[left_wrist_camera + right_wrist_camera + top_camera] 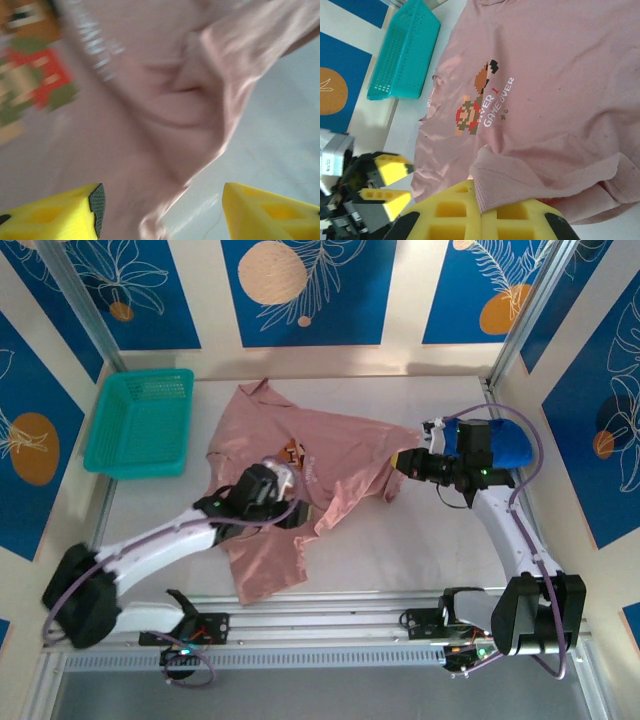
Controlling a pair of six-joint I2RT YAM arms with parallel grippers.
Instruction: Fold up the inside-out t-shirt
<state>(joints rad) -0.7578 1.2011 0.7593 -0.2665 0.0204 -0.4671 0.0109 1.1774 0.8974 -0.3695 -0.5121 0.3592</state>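
Right gripper [480, 212] pinches an edge of the pink t-shirt [335, 455], which is spread mid-frame; left gripper [160, 207] hangs open above it. Teal basket [100, 430], upper left: I see bare mesh. Blue cloth [512, 445] half hidden behind right arm; left wrist view blurred.

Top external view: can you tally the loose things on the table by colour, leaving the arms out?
Pink: 1, the t-shirt
Teal: 1, the basket
Blue: 1, the cloth garment
Total: 3
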